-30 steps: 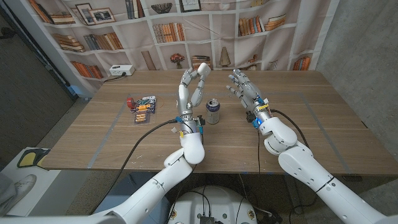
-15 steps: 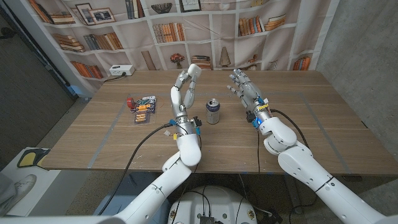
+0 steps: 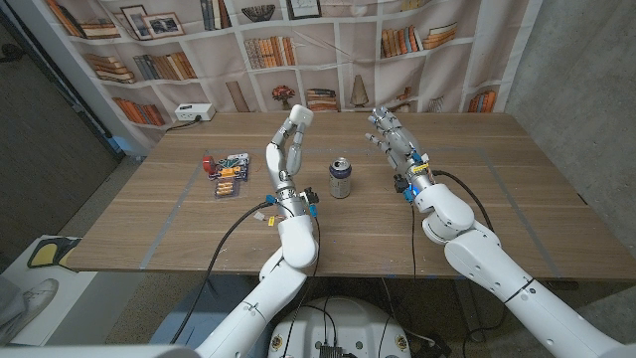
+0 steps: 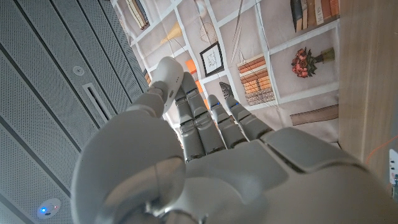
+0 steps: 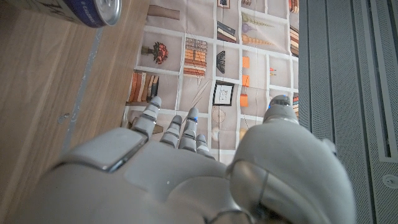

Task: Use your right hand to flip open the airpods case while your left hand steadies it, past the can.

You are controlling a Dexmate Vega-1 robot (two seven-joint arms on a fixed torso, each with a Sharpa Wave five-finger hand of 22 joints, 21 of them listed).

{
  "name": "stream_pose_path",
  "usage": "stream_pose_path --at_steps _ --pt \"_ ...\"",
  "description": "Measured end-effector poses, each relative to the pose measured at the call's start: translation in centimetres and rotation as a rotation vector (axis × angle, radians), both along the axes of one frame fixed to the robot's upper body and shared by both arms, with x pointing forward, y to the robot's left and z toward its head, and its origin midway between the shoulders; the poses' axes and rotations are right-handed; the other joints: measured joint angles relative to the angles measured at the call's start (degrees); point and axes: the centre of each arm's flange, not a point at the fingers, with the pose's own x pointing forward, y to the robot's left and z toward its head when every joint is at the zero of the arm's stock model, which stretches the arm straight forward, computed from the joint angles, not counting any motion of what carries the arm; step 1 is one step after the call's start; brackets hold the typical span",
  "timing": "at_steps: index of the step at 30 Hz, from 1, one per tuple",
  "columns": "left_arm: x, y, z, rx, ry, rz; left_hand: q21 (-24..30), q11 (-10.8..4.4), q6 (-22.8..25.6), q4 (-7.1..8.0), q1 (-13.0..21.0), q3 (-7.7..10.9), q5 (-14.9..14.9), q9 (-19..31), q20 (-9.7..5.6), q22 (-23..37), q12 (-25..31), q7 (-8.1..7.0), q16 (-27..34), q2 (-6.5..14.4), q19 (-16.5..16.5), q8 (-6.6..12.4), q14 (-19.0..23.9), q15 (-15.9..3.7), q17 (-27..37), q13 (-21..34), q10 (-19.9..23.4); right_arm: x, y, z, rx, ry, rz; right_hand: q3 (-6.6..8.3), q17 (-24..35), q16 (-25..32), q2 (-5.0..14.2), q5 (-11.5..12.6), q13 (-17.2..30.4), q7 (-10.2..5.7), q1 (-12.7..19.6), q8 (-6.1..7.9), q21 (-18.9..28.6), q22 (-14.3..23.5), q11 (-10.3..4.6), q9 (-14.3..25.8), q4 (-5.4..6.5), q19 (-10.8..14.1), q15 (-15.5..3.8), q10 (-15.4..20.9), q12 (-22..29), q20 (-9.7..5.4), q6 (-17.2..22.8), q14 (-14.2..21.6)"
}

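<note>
Drift is all that has changed: the left robot hand [image 3: 287, 149] has slid left, away from the can [image 3: 341, 178], while the right robot hand [image 3: 393, 139] hovers, the left holding the airpods case, the right open and empty, and no airpods case is visible on the surface [image 3: 477, 199].

The can [image 3: 341, 179] is standing upright on the wood, its silver top with the pull tab facing up above a dark bluish body. It is sitting between the two hands, just beside the left hand [image 3: 285, 149] on its inner side, apart from the right hand [image 3: 393, 139] and nearer the robot than its fingertips. In the right wrist view, its blue side and silver rim [image 5: 87, 11] are showing beyond that hand.
</note>
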Motion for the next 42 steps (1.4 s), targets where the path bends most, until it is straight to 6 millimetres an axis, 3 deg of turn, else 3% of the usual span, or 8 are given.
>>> stream_pose_path --at_steps 5,10,15,20,25,31,35,42 --pt "0.3 0.3 -0.2 -0.022 0.016 -0.053 0.0 0.28 0.2 0.0 0.1 0.0 0.0 0.0 0.16 0.0 -0.1 0.18 0.0 -0.1 0.2 0.0 0.1 -0.09 0.0 0.0 0.3 -0.2 -0.1 0.2 -0.024 -0.015 -0.027 0.0 -0.2 0.0 0.0 0.2 -0.5 -0.31 0.0 0.0 0.0 0.0 -0.07 0.0 0.0 0.0 0.0 0.1 -0.6 0.0 0.3 0.0" --pt "0.7 0.5 -0.4 -0.031 0.028 -0.096 1.4 0.28 0.5 -0.34 0.1 0.34 0.0 0.0 -0.03 0.3 -0.1 0.48 0.0 -0.1 4.2 0.0 0.8 -0.19 -0.1 0.6 0.3 -0.4 -0.1 0.4 -0.049 -0.031 -0.053 0.0 -0.3 1.2 0.22 0.3 -1.1 -0.31 -0.2 0.0 0.7 0.0 -0.3 0.0 0.0 1.3 -1.09 1.7 -1.0 -1.25 0.3 1.1" --pt "1.1 0.6 -0.6 -0.042 0.04 -0.152 1.6 0.48 0.5 -0.49 0.4 0.49 -0.1 0.0 -0.41 0.5 -0.2 0.49 0.0 -0.4 4.7 0.0 1.3 -0.09 0.0 0.8 0.5 -0.6 -0.1 0.6 -0.069 -0.044 -0.07 -0.15 -0.3 1.2 0.22 0.3 -1.5 -0.31 -0.2 0.0 0.7 0.0 -0.15 0.0 -0.48 1.8 -1.23 2.0 -1.7 -1.33 0.3 1.2" --pt "1.5 0.6 -0.6 -0.048 0.045 -0.212 1.6 0.48 0.5 -0.25 0.4 1.03 -0.2 0.0 -0.41 0.5 -0.2 0.49 -0.5 -0.4 4.7 0.0 1.3 -0.09 -0.1 0.8 0.5 -1.0 -0.1 0.8 -0.093 -0.058 -0.088 -0.31 -0.1 2.1 0.44 0.3 -2.1 -0.26 -0.4 0.0 1.6 0.3 0.26 0.0 -0.65 4.9 -1.03 2.0 -2.3 -3.2 0.3 2.3" --pt "2.0 0.7 -0.9 -0.053 0.049 -0.264 3.3 0.48 0.9 -0.24 0.4 1.18 -0.4 0.0 -0.71 0.8 0.1 0.89 -0.5 -0.4 9.1 0.0 3.2 -0.27 0.0 1.3 0.5 -1.3 0.0 1.0 -0.121 -0.071 -0.112 -0.3 -0.1 2.3 0.44 0.3 -2.4 -0.08 -0.4 0.0 1.6 0.3 0.34 0.0 -0.64 5.7 -1.23 2.5 -2.6 -3.58 0.5 2.5" --pt "2.5 0.6 -1.1 -0.068 0.05 -0.339 4.0 0.48 0.9 -0.48 0.4 1.41 -0.3 0.0 -0.07 0.8 0.1 0.9 -0.5 -0.4 11.4 0.0 4.6 -0.28 0.0 1.6 0.5 -1.8 0.1 1.3 -0.149 -0.082 -0.135 -0.15 0.2 2.3 0.44 0.3 -2.5 -0.08 -0.4 0.23 1.6 0.3 0.34 0.0 -0.85 6.0 -1.03 2.5 -3.0 -3.9 0.5 2.7" --pt "2.6 0.5 -1.2 -0.082 0.05 -0.376 5.6 0.48 0.9 -0.21 0.4 1.15 -0.3 0.0 2.18 0.8 0.1 0.9 0.6 -0.4 15.7 0.0 11.1 -0.25 0.0 2.1 0.5 -2.2 0.2 1.5 -0.16 -0.089 -0.144 -0.31 0.2 2.3 0.44 0.3 -2.7 0.23 -0.4 0.23 1.6 0.5 0.18 0.0 -1.12 6.2 -1.03 2.4 -3.5 -4.16 0.8 2.7" --pt "2.9 0.4 -1.5 -0.108 0.055 -0.434 6.3 0.48 0.7 -0.22 0.4 1.15 -0.3 0.0 2.36 0.6 0.0 0.68 1.4 -0.4 18.3 0.0 16.4 -0.01 -0.1 2.4 0.5 -2.7 0.4 1.8 -0.187 -0.095 -0.171 -0.07 0.2 2.3 0.44 0.3 -3.0 0.23 -0.4 0.23 1.6 0.6 0.24 0.0 -1.36 6.1 -0.4 2.2 -4.2 -4.04 0.8 2.9"
